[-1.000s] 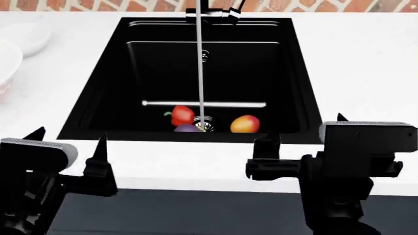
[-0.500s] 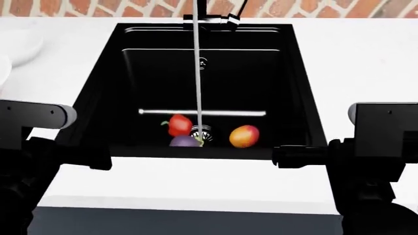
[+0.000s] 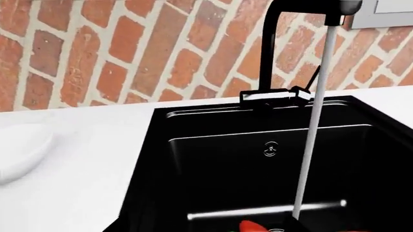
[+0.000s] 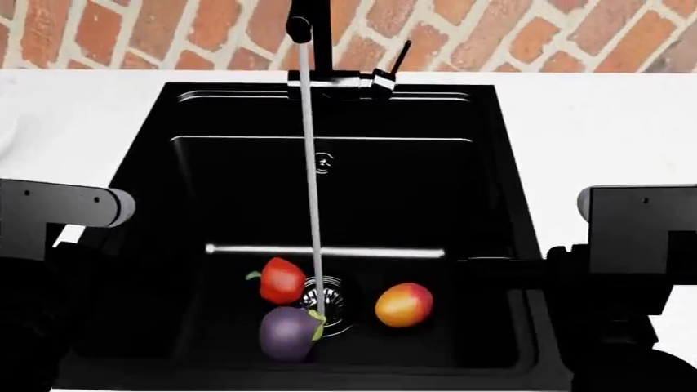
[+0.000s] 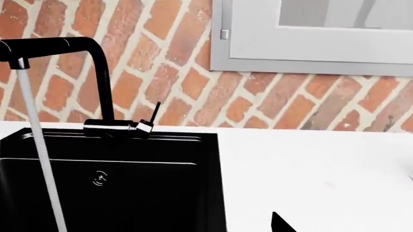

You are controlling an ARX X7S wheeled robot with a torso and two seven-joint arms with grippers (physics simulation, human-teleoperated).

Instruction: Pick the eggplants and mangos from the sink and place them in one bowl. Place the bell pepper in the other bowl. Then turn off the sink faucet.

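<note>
On the floor of the black sink (image 4: pixel 512 204) lie a red bell pepper (image 4: pixel 281 280), a purple eggplant (image 4: pixel 289 332) and an orange-red mango (image 4: pixel 403 305), all near the drain. Only the pepper's top (image 3: pixel 253 226) shows in the left wrist view. Water runs from the black faucet (image 4: pixel 310 20); its lever (image 4: pixel 399 55) tilts up. The body of my left gripper (image 4: pixel 60 204) hangs over the sink's left side, its fingers lost against the black. Over the right rim my right gripper (image 4: pixel 495 264) holds nothing, and one fingertip (image 5: pixel 281 224) shows well off centre. A white bowl (image 3: pixel 19 150) sits left of the sink.
White counter (image 4: pixel 610 131) surrounds the sink, with a brick wall (image 4: pixel 523 33) behind. A grey-framed window (image 5: pixel 310 38) is set in the wall right of the faucet (image 5: pixel 96 63). A pale bar (image 4: pixel 326 251) crosses the sink's back wall low down.
The head view has moved in and over the sink, so its floor and the whole eggplant show. Both arms have come forward to the sink's sides. The produce has not moved.
</note>
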